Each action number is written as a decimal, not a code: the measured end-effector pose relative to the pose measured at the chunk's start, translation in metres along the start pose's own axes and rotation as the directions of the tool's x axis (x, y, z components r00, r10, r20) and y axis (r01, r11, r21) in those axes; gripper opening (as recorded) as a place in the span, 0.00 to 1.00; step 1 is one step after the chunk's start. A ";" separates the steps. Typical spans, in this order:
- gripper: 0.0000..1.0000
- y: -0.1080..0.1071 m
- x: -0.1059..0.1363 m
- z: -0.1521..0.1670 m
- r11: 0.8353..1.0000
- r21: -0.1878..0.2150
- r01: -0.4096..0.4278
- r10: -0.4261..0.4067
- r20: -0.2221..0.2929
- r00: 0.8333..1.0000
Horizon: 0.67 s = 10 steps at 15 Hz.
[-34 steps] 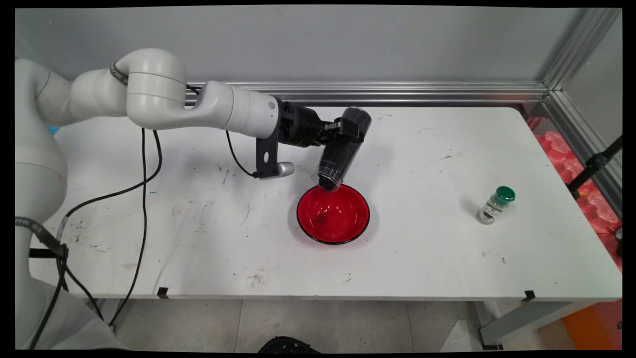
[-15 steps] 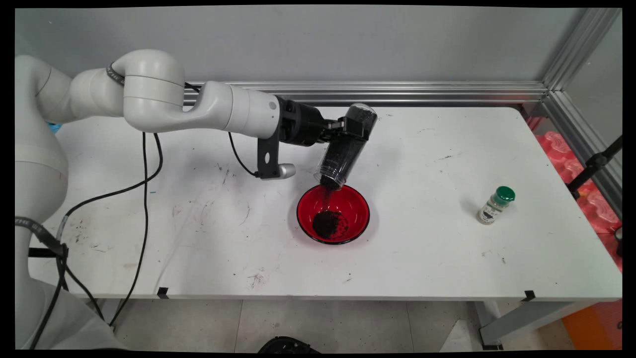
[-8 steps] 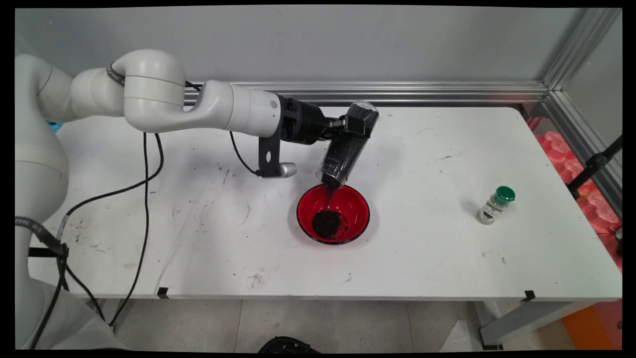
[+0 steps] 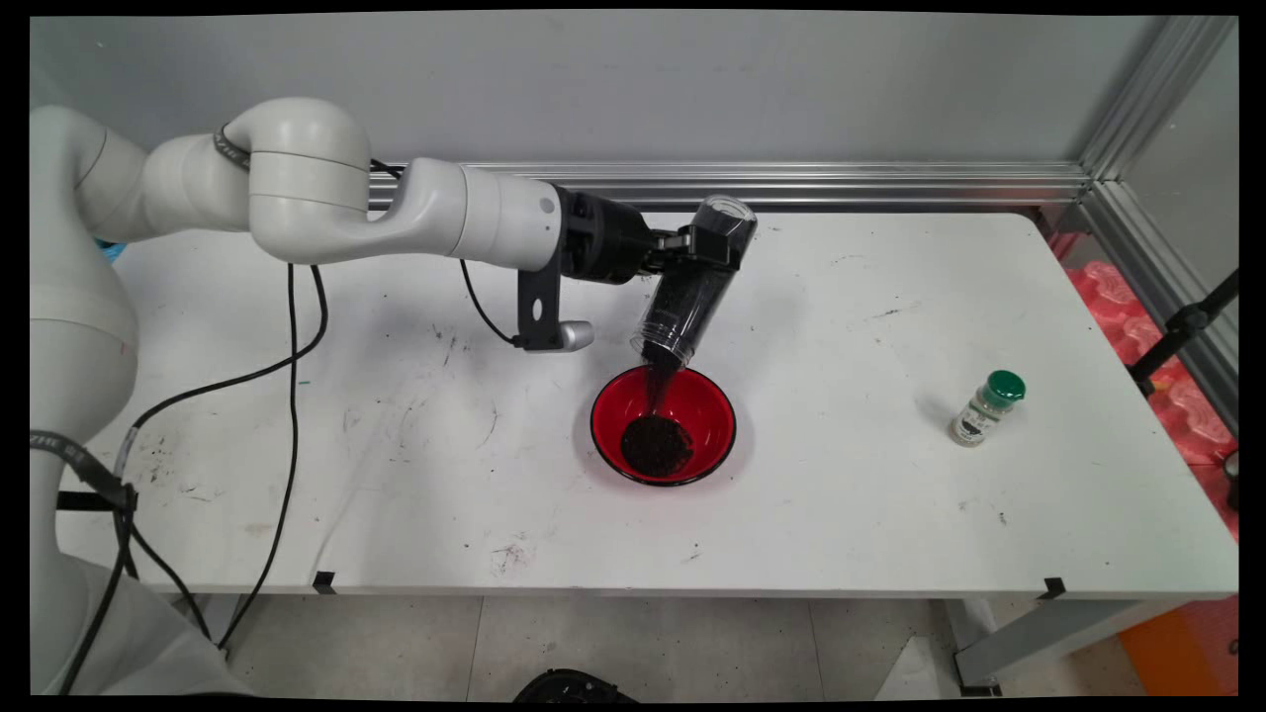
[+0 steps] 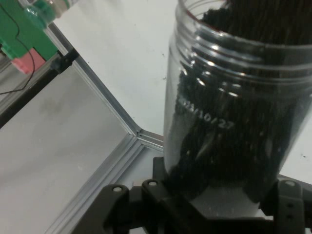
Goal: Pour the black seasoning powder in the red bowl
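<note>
1. Red bowl [image 4: 664, 425] sits mid-table on the white table [image 4: 841, 494], a dark heap of granules [image 4: 655, 445] in its bottom.
2. Directly above the bowl's far rim: clear jar [image 4: 692, 292], tilted mouth-down, dark contents streaming into the bowl.
3. Gripper [image 4: 704, 247] is clamped on the jar's upper end, reaching in from the left.
4. Far right, well apart: green-capped spice bottle [image 4: 986, 406], upright.
5. Hand view: jar [image 5: 239, 102] fills the frame between the fingers.
</note>
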 end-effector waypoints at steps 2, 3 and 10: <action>0.00 -0.001 0.000 0.001 1.000 0.001 -0.002 0.002 0.003 1.000; 0.00 -0.001 0.000 0.001 1.000 0.001 -0.002 0.002 0.004 1.000; 0.00 -0.002 0.000 0.002 1.000 0.002 -0.001 0.001 0.007 1.000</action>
